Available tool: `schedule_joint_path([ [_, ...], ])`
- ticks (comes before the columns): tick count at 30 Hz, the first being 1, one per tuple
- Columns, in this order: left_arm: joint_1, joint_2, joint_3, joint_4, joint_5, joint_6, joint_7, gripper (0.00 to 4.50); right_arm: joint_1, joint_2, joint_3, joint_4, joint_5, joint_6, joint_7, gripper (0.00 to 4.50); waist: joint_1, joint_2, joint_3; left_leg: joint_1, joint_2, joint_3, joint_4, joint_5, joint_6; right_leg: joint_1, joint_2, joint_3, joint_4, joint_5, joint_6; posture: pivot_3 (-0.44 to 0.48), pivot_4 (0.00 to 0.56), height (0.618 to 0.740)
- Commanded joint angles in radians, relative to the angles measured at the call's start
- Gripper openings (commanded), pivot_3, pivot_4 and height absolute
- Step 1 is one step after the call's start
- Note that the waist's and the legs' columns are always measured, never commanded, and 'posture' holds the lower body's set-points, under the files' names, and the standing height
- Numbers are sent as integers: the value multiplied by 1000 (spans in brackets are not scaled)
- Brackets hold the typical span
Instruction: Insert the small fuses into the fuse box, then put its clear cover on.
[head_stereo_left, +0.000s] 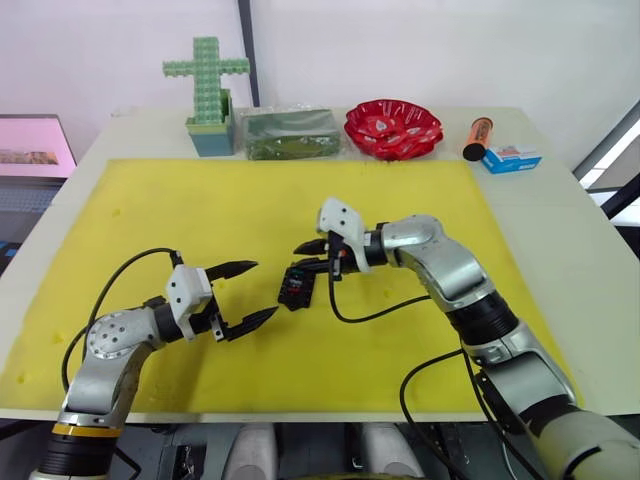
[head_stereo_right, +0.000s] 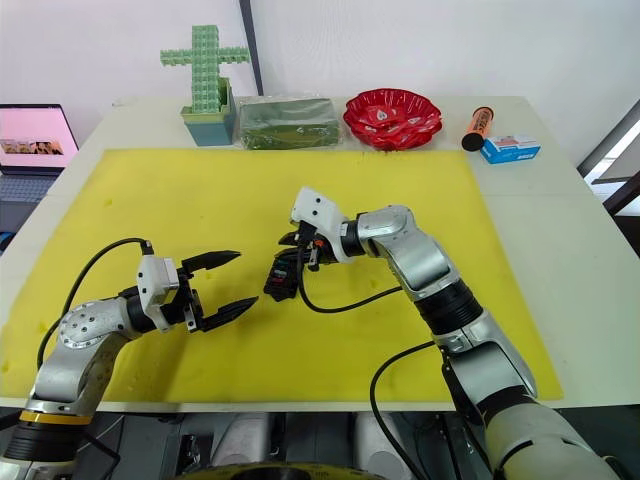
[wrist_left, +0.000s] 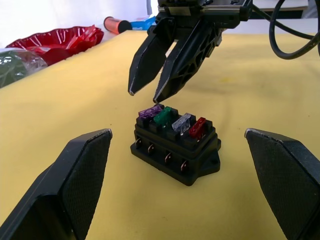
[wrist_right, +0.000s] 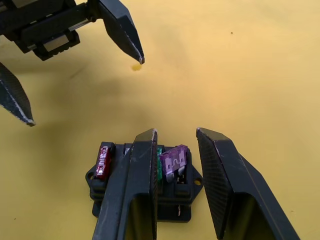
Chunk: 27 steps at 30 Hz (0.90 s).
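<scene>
Directly beneath the right gripper (wrist_left: 152, 90) sits the fuse box (wrist_left: 175, 150)

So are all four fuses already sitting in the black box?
No, the purple one lies tilted out of its slot; only the green, grey-white and red fuses stand in a row atop the box.

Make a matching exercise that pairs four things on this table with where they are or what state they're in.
Things:
1. purple fuse
2. red fuse
3. left gripper
4. red bowl

Descriptions:
A. open, beside the fuse box
B. at the table's far edge
C. tilted atop an end slot, under the right gripper
D. opposite end slot

Pairs: 1-C, 2-D, 3-A, 4-B
</scene>
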Motion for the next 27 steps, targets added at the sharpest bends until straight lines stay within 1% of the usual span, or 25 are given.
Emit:
schedule_joint_path([
  [1, -2, -3, 5, -19, -6, -15, -2, 4500, 3, -10, 2, -68, -6, 18, -12, 1350, 0, 0, 0, 0, 0, 0, 0, 0, 0, 0, 0, 0, 0, 0, 0, 0, 150, 740],
  [11, 5, -4, 6, -14, -6, -20, -4, 4500, 23, -16, 32, -124, -22, 91, -43, 1350, 0, 0, 0, 0, 0, 0, 0, 0, 0, 0, 0, 0, 0, 0, 0, 0, 150, 740],
  [16, 9, -3, 8, -15, -6, -21, -4, 4500, 20, -16, 41, -110, -43, 99, -71, 1350, 1, 0, 0, 0, 0, 0, 0, 0, 0, 0, 0, 0, 0, 0, 0, 0, 150, 740],
  [27, 3, -2, 6, -5, -5, -23, -9, 4500, 13, -9, 24, -105, -25, 152, -89, 1350, 0, 0, 0, 0, 0, 0, 0, 0, 0, 0, 0, 0, 0, 0, 0, 0, 150, 740],
])
